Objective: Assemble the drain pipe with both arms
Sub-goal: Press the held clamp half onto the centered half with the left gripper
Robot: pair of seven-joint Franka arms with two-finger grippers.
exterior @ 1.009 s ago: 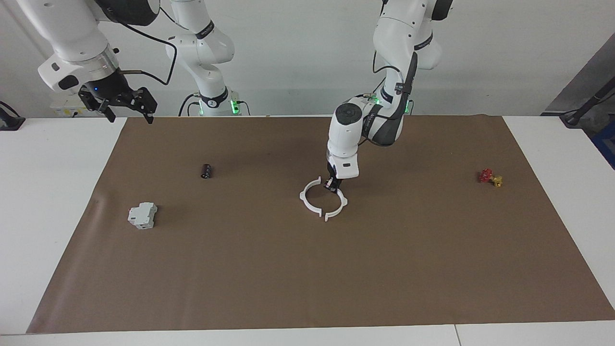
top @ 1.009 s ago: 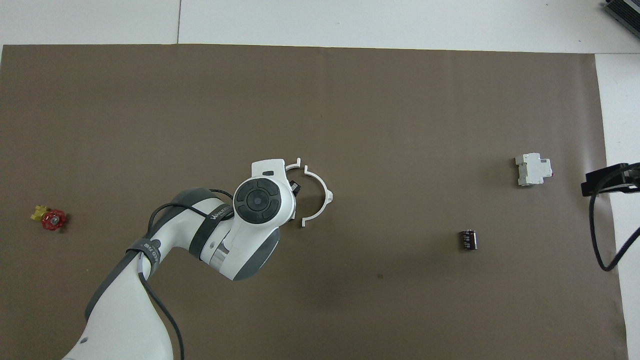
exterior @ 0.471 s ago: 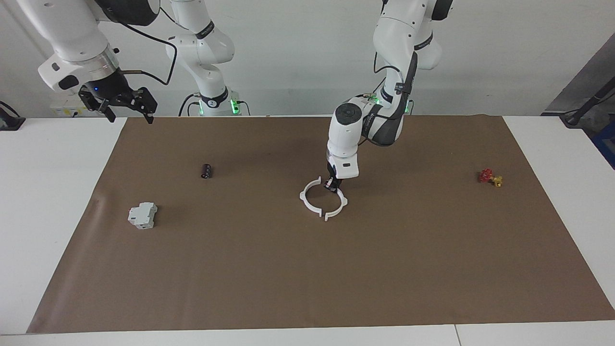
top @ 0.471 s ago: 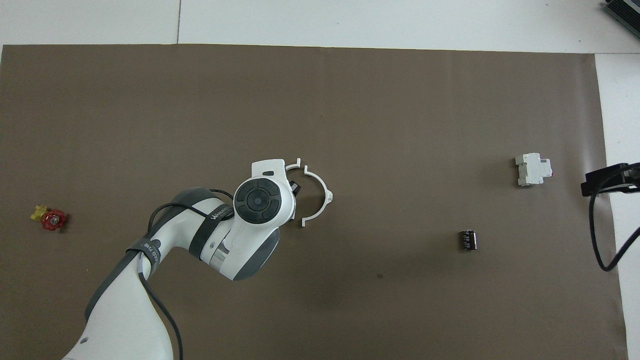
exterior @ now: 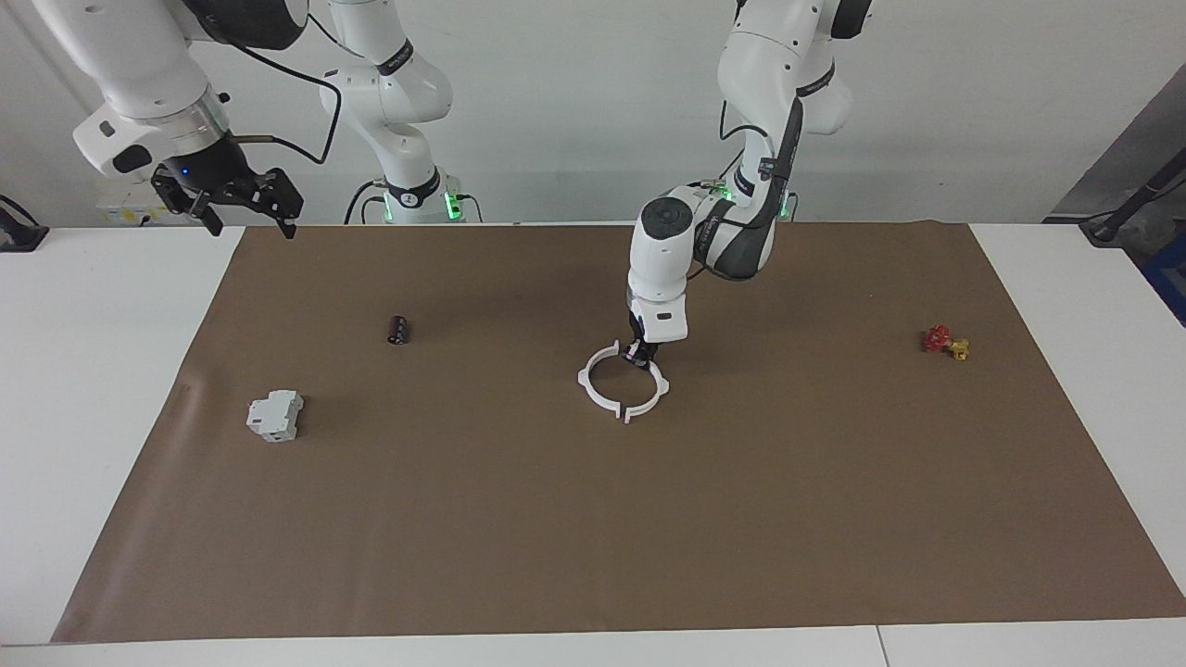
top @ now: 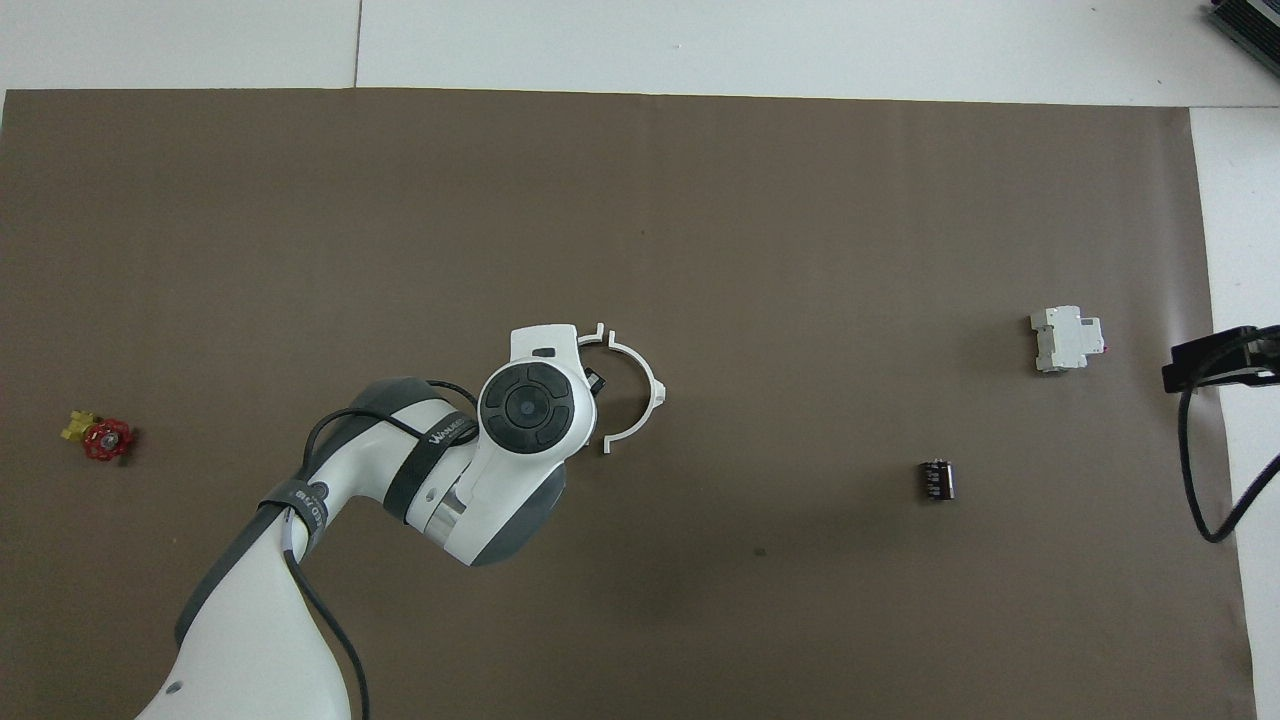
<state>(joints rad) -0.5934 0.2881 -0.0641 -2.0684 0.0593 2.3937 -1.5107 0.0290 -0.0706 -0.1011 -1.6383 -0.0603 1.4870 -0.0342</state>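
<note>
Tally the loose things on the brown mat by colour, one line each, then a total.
White: 3 (two drain pipe halves, boxy block)
Black: 1 (small cylinder)
Red-and-yellow: 1 (valve)
Total: 5

The left arm [top: 300, 520] is seen coming in from the bottom corner over the brown mat [top: 700, 620], its round wrist cap covering most of the left pincer [top: 592, 380], of which only a small black part is shown. The pincer is placed at the drain pipe [top: 640, 385], on the half nearer the left arm's end; that half is largely hidden under the wrist. The other white half-circle is seen just beside the pincer. A red-and-yellow valve [top: 100, 437] lies well apart toward the left arm's end. A black cylinder [top: 936, 479] and a grey-white block [top: 1066, 339] lie toward the right arm's end, where the right pincer [top: 1215, 358] is shown at the mat's edge over the white tabletop [top: 1250, 200].
</note>
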